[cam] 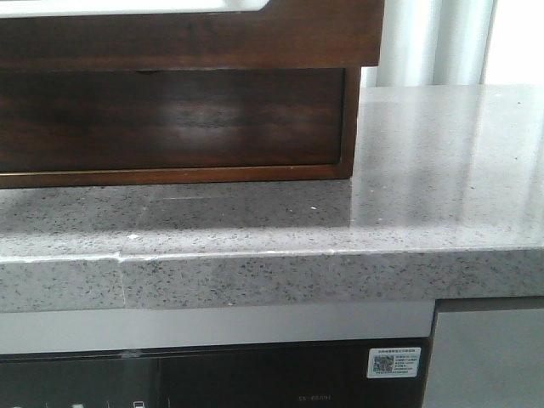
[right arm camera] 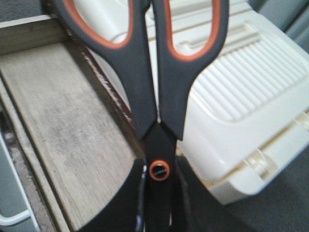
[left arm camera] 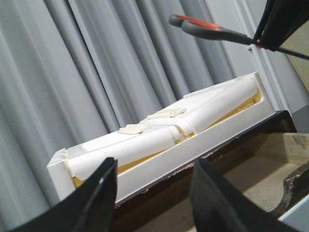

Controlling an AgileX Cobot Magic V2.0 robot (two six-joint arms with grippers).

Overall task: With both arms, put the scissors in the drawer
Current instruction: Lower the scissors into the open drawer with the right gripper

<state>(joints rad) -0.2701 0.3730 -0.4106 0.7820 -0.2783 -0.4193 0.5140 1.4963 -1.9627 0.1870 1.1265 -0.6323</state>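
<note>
So the front camera basically just gets furniture: a dark brown wooden cabinet [cam: 170, 119] sitting on a speckled grey stone countertop [cam: 425, 187], with a bit of the drawer [cam: 195, 34] front poking out above it, white strip along the very top edge. Below the counter there's a dark glossy appliance panel with a QR sticker [cam: 393, 363]. Neither arm nor the scissors show up here.

Left wrist camera: the left gripper [left arm camera: 153, 198] has its two black fingers spread well apart, nothing between them. Past them is a white plastic box [left arm camera: 169, 135] at the back of the open drawer's pale wood bottom [left arm camera: 270, 145], grey curtains [left arm camera: 72, 72] behind. Up in the corner you can see the scissors [left arm camera: 212, 30] hanging in the air, grey handle with orange lining, held by the right gripper's black fingers [left arm camera: 282, 24].

Right wrist camera: the right gripper [right arm camera: 157, 203] is pinching the scissors [right arm camera: 149, 87] around the orange pivot, handles pointing away from the wrist. They're hovering above the open drawer, over the edge where the pale wood floor [right arm camera: 72, 135] meets the ribbed white box [right arm camera: 241, 96], not touching either as far as I can tell.
</note>
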